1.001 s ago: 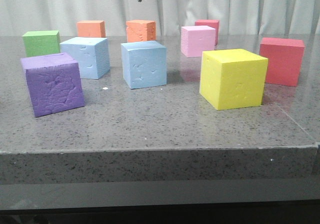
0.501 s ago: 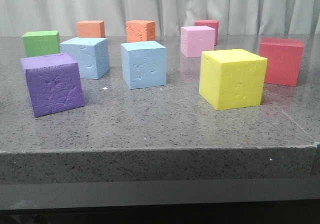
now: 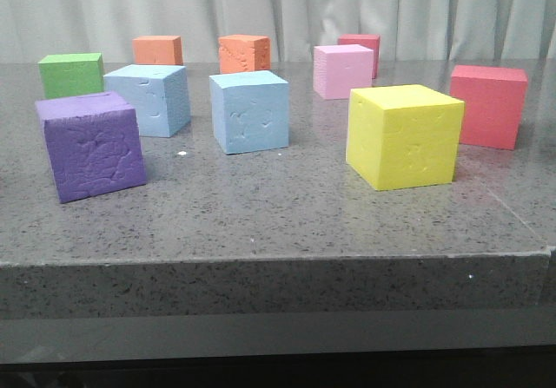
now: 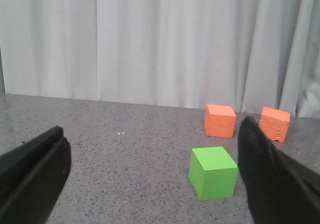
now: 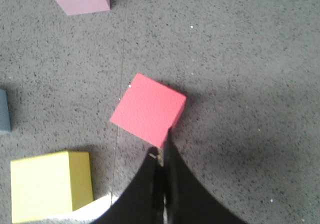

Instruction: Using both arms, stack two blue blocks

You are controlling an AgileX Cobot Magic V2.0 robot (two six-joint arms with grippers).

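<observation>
Your front view shows both blue blocks, one just behind the purple cube, the other beside it, apart, neither arm visible. Only your wrist views show them: left pincer spread wide near the green cube, right pincer closed, empty, above the red cube.

A grey speckled stone table filled the scene, its thick front edge nearest the camera and a thin seam running from near to far on its right side. Its polished top gave back dull reflections under soft, even light. Behind the far edge hung a pale grey-white curtain in loose vertical folds, closing off the whole back of the room from left to right.
</observation>
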